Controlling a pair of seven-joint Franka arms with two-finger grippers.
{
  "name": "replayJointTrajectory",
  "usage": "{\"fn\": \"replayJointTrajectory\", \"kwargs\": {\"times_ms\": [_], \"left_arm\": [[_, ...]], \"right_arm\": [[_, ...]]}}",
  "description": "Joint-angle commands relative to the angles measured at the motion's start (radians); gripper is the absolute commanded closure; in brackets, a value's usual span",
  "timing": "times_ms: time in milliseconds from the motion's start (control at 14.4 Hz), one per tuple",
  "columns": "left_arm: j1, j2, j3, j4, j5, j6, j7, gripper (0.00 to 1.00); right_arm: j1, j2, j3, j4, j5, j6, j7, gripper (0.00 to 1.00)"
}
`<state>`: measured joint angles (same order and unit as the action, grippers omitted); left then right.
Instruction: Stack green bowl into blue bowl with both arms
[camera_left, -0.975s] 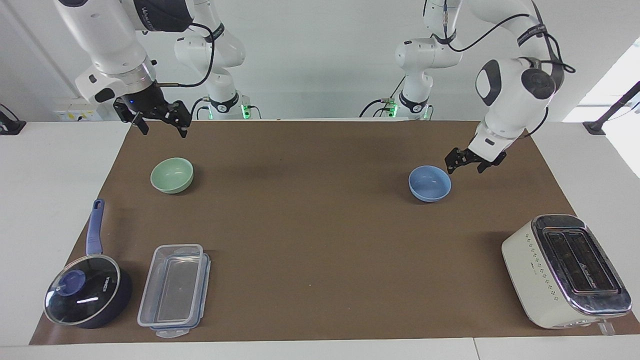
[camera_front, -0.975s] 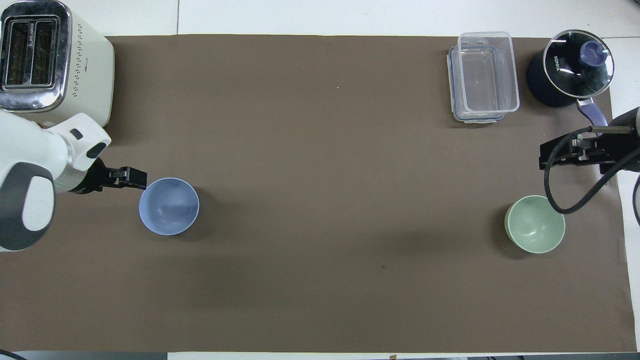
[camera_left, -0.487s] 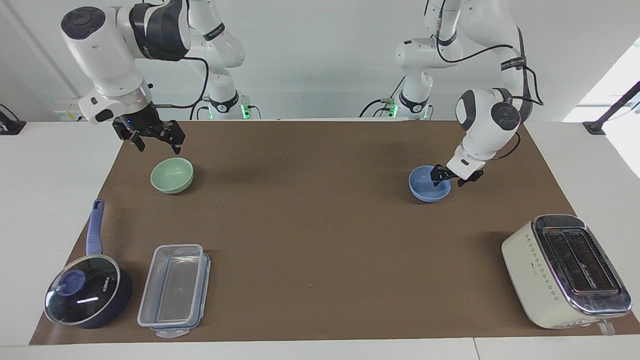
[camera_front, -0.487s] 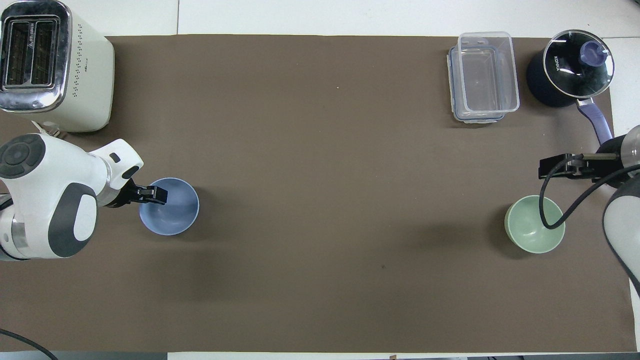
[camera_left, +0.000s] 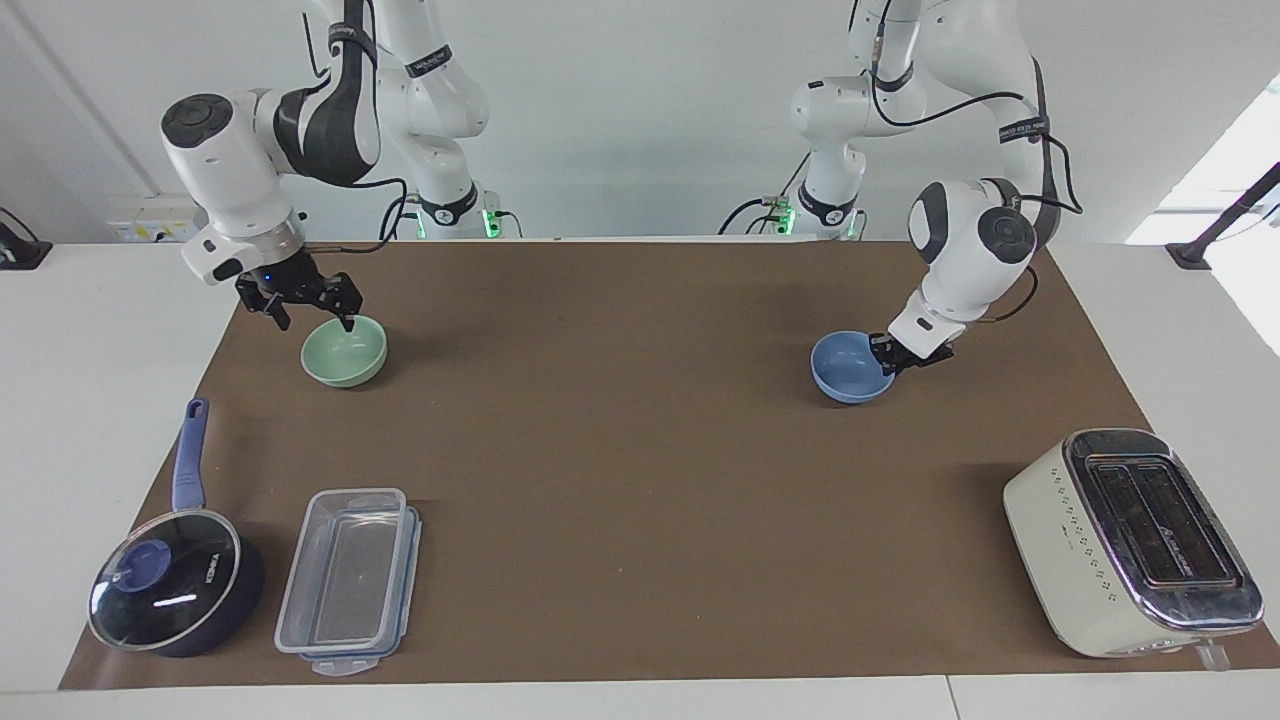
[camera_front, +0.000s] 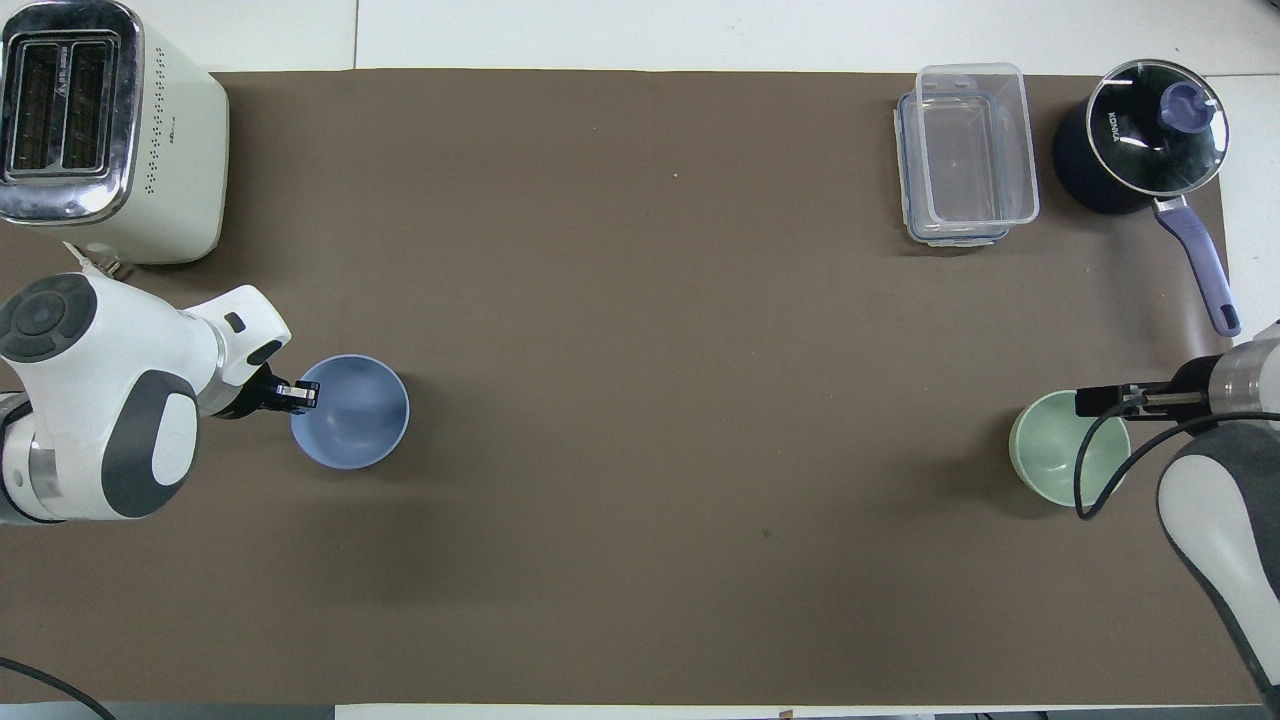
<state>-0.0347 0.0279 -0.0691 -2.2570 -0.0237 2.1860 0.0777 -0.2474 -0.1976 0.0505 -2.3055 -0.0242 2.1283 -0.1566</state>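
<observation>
The blue bowl (camera_left: 845, 370) (camera_front: 355, 420) sits on the brown mat toward the left arm's end. My left gripper (camera_left: 893, 360) (camera_front: 300, 396) is down at its rim on the side toward that end, shut on the rim. The green bowl (camera_left: 345, 352) (camera_front: 1050, 460) sits toward the right arm's end. My right gripper (camera_left: 313, 318) (camera_front: 1112, 401) is open and well above its rim. One finger (camera_left: 347, 322) hangs well above the bowl. The other hangs outside the bowl.
A cream toaster (camera_left: 1130, 540) (camera_front: 100, 130) stands farther from the robots at the left arm's end. A clear plastic container (camera_left: 350, 578) (camera_front: 965, 155) and a dark lidded saucepan (camera_left: 175, 590) (camera_front: 1145, 135) stand farther out at the right arm's end.
My left gripper came down onto the blue bowl's rim and closed; the bowl shifted slightly toward the table's middle. My right gripper dropped from above the mat's edge toward the green bowl.
</observation>
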Motion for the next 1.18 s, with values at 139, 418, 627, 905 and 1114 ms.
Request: {"fn": "replayJointTrajectory", "kwargs": {"times_ms": [139, 418, 627, 905, 1114], "left_arm": [[-0.013, 0.056, 0.003, 0.164, 0.021, -0.114, -0.056, 1.00], [-0.183, 0.154, 0.005, 0.448, -0.044, -0.317, -0.310, 1.00], [-0.366, 0.162, 0.003, 0.444, -0.051, -0.251, -0.539, 1.00], [-0.511, 0.175, 0.003, 0.358, -0.051, -0.109, -0.624, 1.00], [-0.568, 0.221, 0.005, 0.340, -0.050, -0.046, -0.635, 1.00]], "right_arm": [[-0.087, 0.020, 0.006, -0.103, 0.017, 0.131, -0.125, 0.00], [-0.133, 0.088, 0.006, -0.147, 0.018, 0.215, -0.144, 0.01], [-0.139, 0.099, 0.006, -0.153, 0.018, 0.228, -0.144, 0.26], [-0.139, 0.095, 0.006, -0.172, 0.018, 0.232, -0.139, 1.00], [-0.141, 0.090, 0.006, -0.181, 0.018, 0.232, -0.139, 1.00]]}}
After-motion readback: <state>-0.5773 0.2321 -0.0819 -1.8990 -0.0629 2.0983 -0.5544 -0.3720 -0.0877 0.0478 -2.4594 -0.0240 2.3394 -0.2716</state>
